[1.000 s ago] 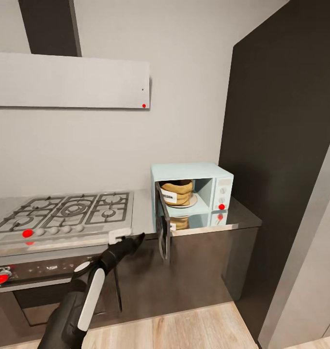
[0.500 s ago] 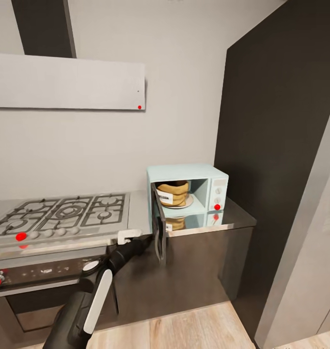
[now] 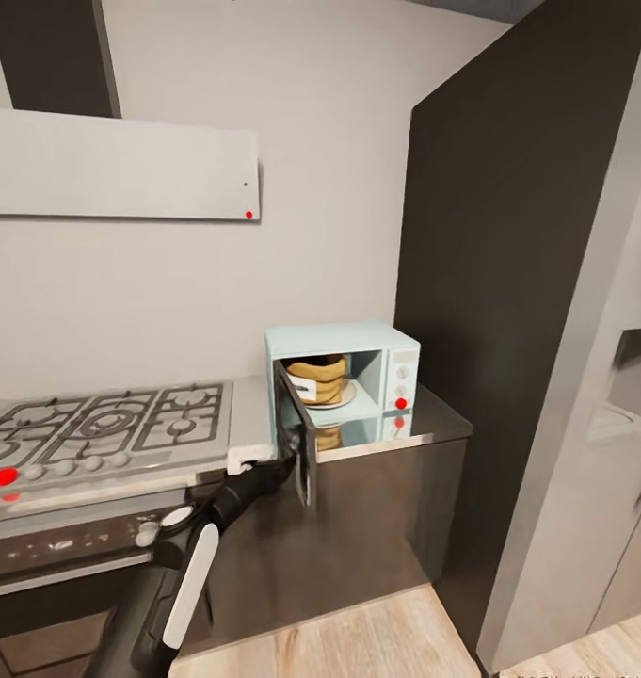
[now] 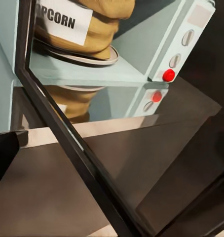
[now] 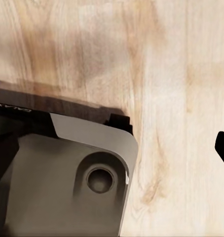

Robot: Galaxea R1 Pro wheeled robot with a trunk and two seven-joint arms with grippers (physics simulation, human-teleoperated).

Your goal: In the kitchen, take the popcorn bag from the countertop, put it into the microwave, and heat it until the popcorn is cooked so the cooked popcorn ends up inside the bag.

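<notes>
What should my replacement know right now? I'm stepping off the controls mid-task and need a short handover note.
Left gripper: at the outer face of the open microwave door; open or shut can't be told. Right gripper: hangs over the wood floor, both fingertips in view, wide apart.
Popcorn bag: upright on the plate inside the microwave, which stands on the countertop.
Done: bag loaded.
Left: push the door fully shut, start the heating at the side panel, and wait until the popcorn is cooked.

Pale grey wall [image 3: 169,282] — the dark side of a tall fridge [image 3: 489,282] at right, gas hob [image 3: 104,428], wood-plank floor [image 3: 376,640].
</notes>
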